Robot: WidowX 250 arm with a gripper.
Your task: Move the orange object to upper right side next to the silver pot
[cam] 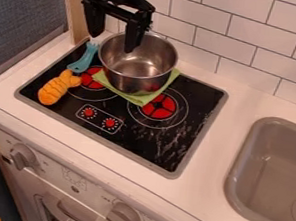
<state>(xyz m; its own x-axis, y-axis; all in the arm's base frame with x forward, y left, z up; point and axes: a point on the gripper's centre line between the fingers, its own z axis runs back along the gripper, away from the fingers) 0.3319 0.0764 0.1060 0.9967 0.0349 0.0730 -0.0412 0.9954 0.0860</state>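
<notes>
Counter edge (pixel 166 207); orange object (pixel 53 89) near stovetop edge (pixel 94 136)

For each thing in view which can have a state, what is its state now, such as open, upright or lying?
gripper: open, above the pot
silver pot: upright, uncovered
green cloth: spread, partly under the pot
orange object: lying on the stove
blue utensil: lying
</notes>
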